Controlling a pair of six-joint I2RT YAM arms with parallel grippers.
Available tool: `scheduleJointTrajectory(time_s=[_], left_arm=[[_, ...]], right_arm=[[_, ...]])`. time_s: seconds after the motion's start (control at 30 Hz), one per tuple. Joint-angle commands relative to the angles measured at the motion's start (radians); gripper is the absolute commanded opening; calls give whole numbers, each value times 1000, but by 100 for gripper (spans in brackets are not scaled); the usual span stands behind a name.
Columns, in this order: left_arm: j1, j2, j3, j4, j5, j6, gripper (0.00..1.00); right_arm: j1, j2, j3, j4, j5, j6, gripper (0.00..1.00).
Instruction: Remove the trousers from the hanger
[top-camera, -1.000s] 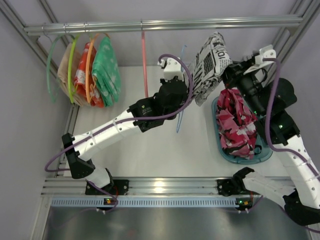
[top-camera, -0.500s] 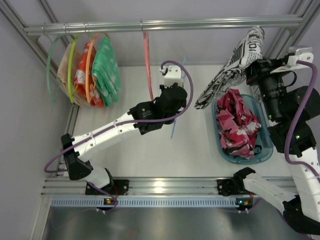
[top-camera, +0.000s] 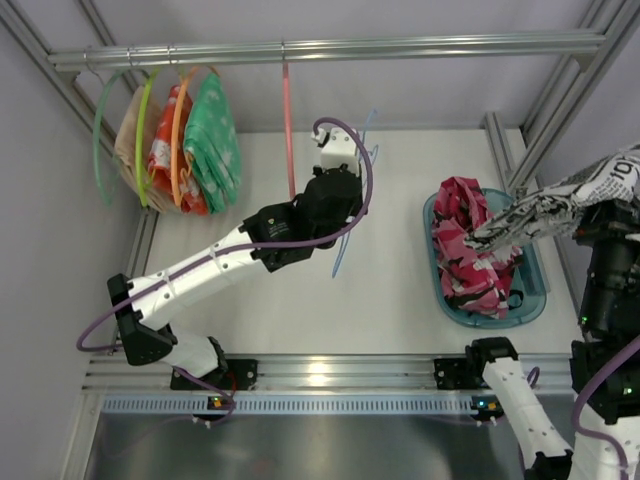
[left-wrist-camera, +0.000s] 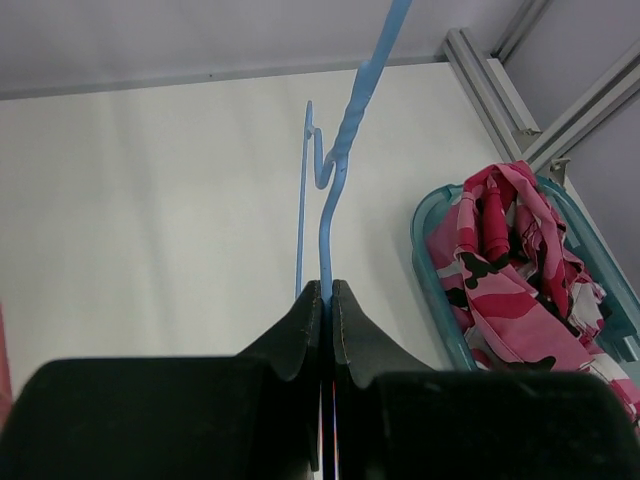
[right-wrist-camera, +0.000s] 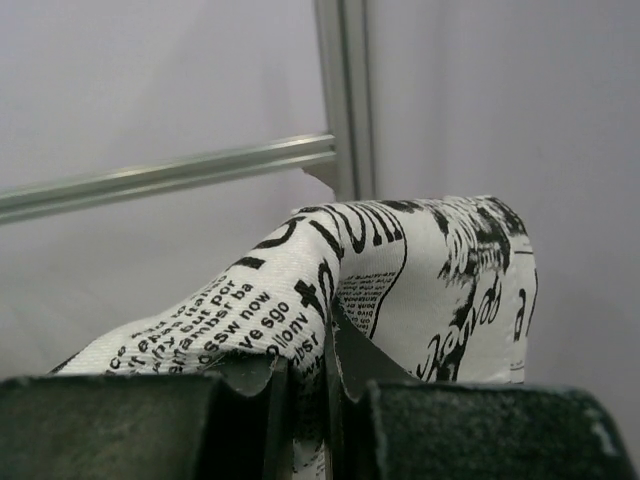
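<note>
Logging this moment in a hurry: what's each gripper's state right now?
Left gripper: shut on the thin light-blue clothes hanger.
Right gripper: shut on the white newspaper-print fabric trousers.

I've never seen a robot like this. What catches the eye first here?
Probably the newspaper-print trousers, held up at the far right by the right gripper over a teal tray of pink clothes. Mid-table, the left gripper pinches a bare light-blue hanger. A green garment and bright hangers crowd the left end of the rail.
</note>
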Motion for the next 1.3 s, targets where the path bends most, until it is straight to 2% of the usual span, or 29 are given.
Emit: scheduleJointTrajectory(time_s=[0.0,0.2,0.33,0.47,0.6,0.8,0.9,1.03,1.1,1.2,1.23,1.27], left_arm=[[4,-53,1,40,14,39,0],[5,-59,-16,60,-12,56,0],[11,-63,-22,59,-8,45,0],[17,-55,-1,59,14,16,0],[17,-56,10,59,32,20,0],[37,-81,-11,57,53,28,0],[50,-82,-17,57,67,24,0],[56,-82,-16,56,115,14,0],[56,-81,-17,54,133,8,0],[56,-79,-16,54,132,5,0],[56,-79,-16,54,135,5,0],[54,-79,-14,54,136,4,0]], right_arm=[[-75,-68,-29,-37,48,-52,0],[-98,-193,-170,-112,90,-132,0],[-96,-225,-334,-124,127,-158,0],[-96,-233,-524,-19,9,-146,0],[-96,-65,-642,150,-94,-114,0],[-96,227,-664,288,-220,-71,0],[-96,388,-637,299,-242,-45,0],[-96,526,-629,327,-228,-28,0],[-96,545,-626,333,-240,-19,5],[-96,510,-612,308,-290,-13,34],[-96,496,-606,292,-304,-8,52],[-98,458,-589,256,-320,-8,60]])
